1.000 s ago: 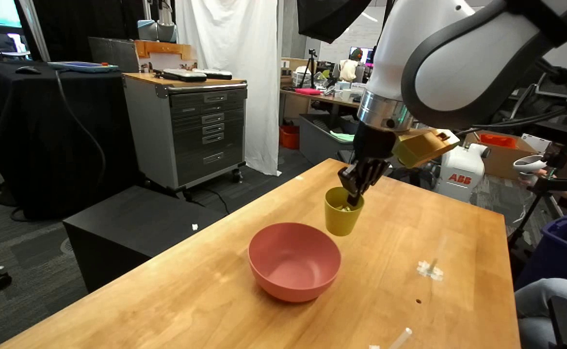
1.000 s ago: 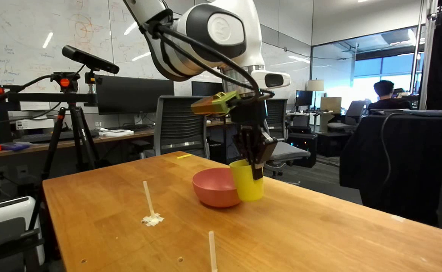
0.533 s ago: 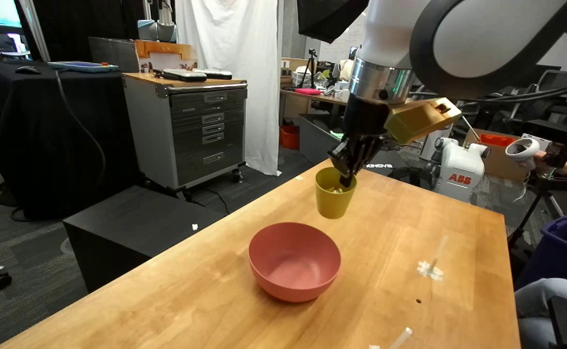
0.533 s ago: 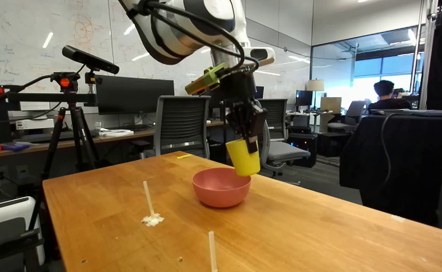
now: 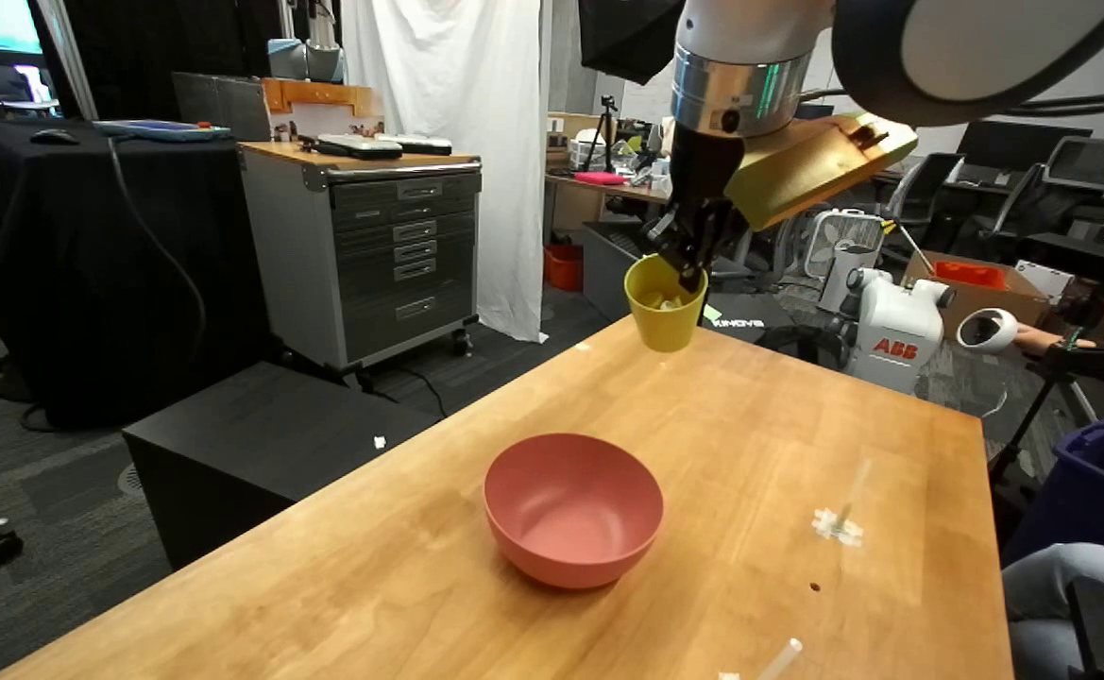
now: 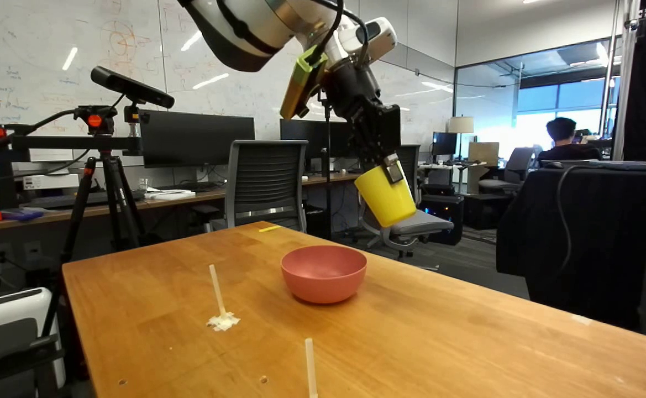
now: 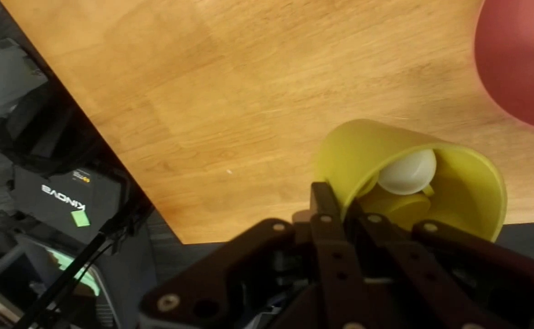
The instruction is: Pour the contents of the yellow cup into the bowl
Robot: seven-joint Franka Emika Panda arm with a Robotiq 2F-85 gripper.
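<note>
The yellow cup (image 5: pixel 663 329) is in the air above the table, tilted, in both exterior views (image 6: pixel 386 200). My gripper (image 7: pixel 343 212) is shut on its wall, one finger inside the cup and one outside. The contents, a white rounded piece (image 7: pixel 408 172) and yellow pieces (image 7: pixel 406 209), lie inside the cup in the wrist view. The pink bowl (image 5: pixel 572 510) stands upright on the table, and no pieces show in it. It also shows in an exterior view (image 6: pixel 323 281) and at the wrist view's right edge (image 7: pixel 522 68). The cup is higher than the bowl and to its side.
The wooden table (image 5: pixel 759 444) has thin pale sticks standing on it, one fixed with tape (image 6: pixel 218 293) and one near the front (image 6: pixel 310 367). A black box (image 5: pixel 278 425) stands beside the table. A tripod with a camera (image 6: pixel 115 138) stands behind it.
My gripper has lifted the yellow cup higher, away from the bowl's rim. The cup has tilted further in an exterior view. The bowl has not moved.
</note>
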